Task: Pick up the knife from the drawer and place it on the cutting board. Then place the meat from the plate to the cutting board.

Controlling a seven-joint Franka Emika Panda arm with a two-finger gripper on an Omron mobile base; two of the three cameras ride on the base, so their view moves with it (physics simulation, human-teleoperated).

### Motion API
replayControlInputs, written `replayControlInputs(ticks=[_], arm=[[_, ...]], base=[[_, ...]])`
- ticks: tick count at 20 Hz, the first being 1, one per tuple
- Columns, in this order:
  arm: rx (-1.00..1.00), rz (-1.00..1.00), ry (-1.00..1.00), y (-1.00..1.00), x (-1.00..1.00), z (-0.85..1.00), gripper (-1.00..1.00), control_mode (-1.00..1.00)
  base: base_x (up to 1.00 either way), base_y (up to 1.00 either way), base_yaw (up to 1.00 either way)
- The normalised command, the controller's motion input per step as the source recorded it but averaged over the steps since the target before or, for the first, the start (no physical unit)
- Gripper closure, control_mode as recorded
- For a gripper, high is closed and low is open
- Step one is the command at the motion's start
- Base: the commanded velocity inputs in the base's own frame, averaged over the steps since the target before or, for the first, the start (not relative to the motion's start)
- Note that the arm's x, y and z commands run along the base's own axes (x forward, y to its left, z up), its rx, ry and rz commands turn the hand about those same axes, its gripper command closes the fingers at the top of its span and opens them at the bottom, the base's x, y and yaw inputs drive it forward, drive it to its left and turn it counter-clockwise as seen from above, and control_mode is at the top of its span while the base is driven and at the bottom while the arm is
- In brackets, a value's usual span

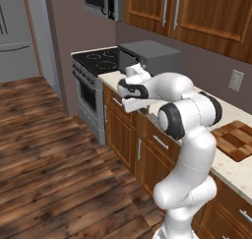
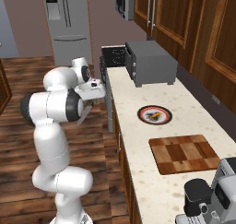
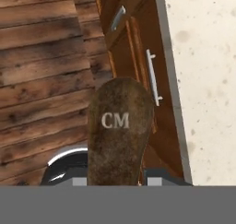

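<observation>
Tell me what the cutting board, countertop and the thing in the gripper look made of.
Cutting board: wood, checkered dark and light blocks, matte. Countertop: speckled cream stone or laminate, can't tell which. Knife handle, held in the gripper: dark brown mottled, likely wood, marked CM.

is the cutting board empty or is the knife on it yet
Empty: the cutting board lies bare on the counter; the jaws hold the knife.

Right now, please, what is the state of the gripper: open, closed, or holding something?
Gripper: closed on the knife's dark brown handle, marked "CM", above the wooden floor beside the counter.
</observation>
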Motion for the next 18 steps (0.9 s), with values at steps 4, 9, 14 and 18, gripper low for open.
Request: replayControlInputs(ticks=[4, 9, 14, 18], arm=[[0.02, -0.06, -0.3, 0.0, -0.34, -0.02, 1.0, -1.0], [0.05, -0.07, -0.18, 0.0, -0.33, -0.02, 1.0, -1.0], [0.08, -0.04, 0.0, 0.0, -0.34, -0.09, 1.0, -1.0], [0.09, -0.04, -0.02, 0.0, -0.35, -0.12, 1.0, -1.0]], base=[[0.0, 0.0, 0.0], [0.0, 0.0, 0.0], [0.0, 0.0, 0.0], [0.0, 0.0, 0.0]])
